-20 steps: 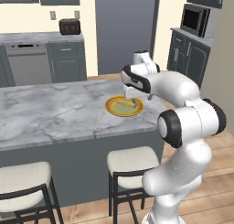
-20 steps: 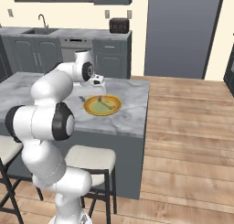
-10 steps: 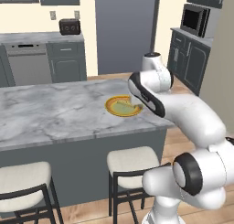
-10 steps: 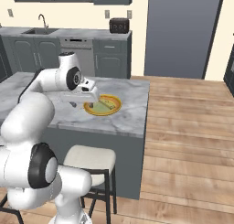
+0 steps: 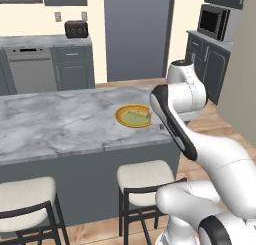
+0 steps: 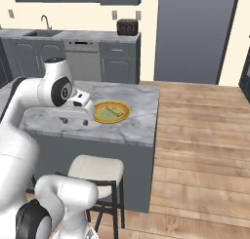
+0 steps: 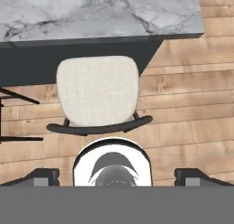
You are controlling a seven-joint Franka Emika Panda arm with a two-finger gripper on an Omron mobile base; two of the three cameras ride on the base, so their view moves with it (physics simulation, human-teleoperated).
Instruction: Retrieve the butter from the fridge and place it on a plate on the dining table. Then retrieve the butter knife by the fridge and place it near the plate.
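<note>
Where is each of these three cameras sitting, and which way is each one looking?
Left base view: behind the arm's left, looking forward and down at the long marble-topped dining table and round yellow-rimmed plate; the white arm rises at lower right.
Right base view: behind the arm's right, same table and plate; the arm rises at lower left, gripper near the plate.
Hand view: on the hand, looking down at a pale cushioned stool; dark fingers at the bottom.
Shared: both base views show the butter on the plate.
</note>
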